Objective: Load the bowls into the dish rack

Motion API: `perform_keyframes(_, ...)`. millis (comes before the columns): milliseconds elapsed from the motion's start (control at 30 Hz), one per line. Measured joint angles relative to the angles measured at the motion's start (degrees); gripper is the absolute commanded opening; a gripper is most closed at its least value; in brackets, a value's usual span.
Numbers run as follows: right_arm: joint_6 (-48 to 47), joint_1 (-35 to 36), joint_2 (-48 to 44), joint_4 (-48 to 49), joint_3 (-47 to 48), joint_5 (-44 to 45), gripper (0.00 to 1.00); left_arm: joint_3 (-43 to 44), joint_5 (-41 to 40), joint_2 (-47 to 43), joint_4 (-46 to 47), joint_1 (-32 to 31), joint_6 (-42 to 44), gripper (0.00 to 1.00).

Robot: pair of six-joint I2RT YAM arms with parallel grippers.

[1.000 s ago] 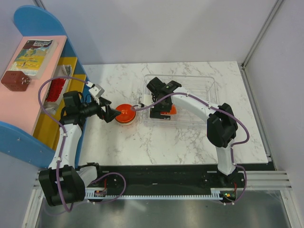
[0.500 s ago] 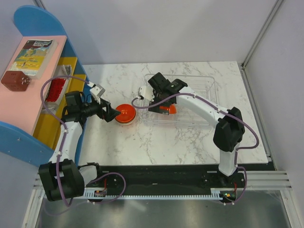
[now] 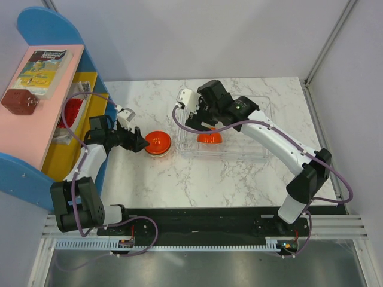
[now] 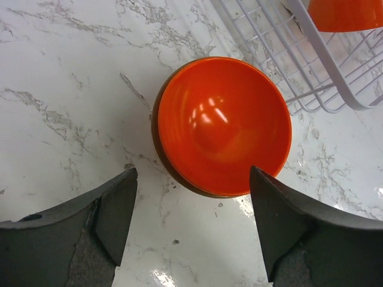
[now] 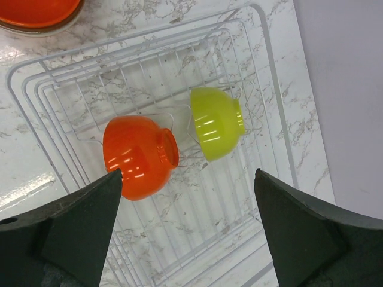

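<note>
An orange bowl (image 3: pixel 158 142) sits open side up on the marble table, just left of the dish rack (image 3: pixel 263 113); in the left wrist view the bowl (image 4: pixel 224 125) seems to nest in a darker one. My left gripper (image 3: pixel 140 143) is open, level with the bowl's near rim, a fingertip on each side of it (image 4: pixel 192 173). My right gripper (image 3: pixel 200 107) hangs open above the rack's left end. Below it (image 5: pixel 187 176), an orange bowl (image 5: pixel 137 155) and a lime green bowl (image 5: pixel 218 122) lie tipped on the rack's ribbed base (image 5: pixel 60 119). The top view hides the lime one.
A blue and pink shelf unit (image 3: pixel 36 119) with a book and red items stands along the table's left edge, close behind my left arm. The rack's near corner (image 4: pixel 335 101) lies right beside the loose orange bowl. A metal post (image 3: pixel 326 48) rises at the back right.
My right gripper has lifted above the left end of the rack, leaving the orange bowl lying in it. My left gripper has come down toward the loose bowl.
</note>
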Motion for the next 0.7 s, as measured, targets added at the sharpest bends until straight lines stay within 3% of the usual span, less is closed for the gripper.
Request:
perform_keyframes(100,0.8,0.0,-0.8,0.5,-0.5,-1.0,0.98,0.2,-0.7,0.7,0.0,-0.1,0.3,0.66)
perform_keyframes(400,2.2,0.0,-1.1,1.0,-2.4,-3.4,0.98,0.7,-6.7,2.9,0.0,-5.3,0.4,0.64)
perform_keyframes(433,2.3,0.0,-1.2,1.0,-2.5,-3.6,0.98,0.8,-7.4,3.1,0.1,-6.0,0.4,0.62)
perform_keyframes(467,2.4,0.0,-1.3,1.0,-2.5,-3.8,0.98,0.8,-8.1,3.4,0.1,-6.5,0.4,0.53)
perform_keyframes(567,2.6,0.0,-1.9,1.0,-2.5,-4.6,0.98,0.9,-10.7,4.0,0.5,-7.5,0.5,0.38)
perform_keyframes(700,3.0,0.0,-2.7,1.1,-2.5,-5.7,0.98,1.0,-13.4,4.3,1.1,-7.8,0.6,0.29)
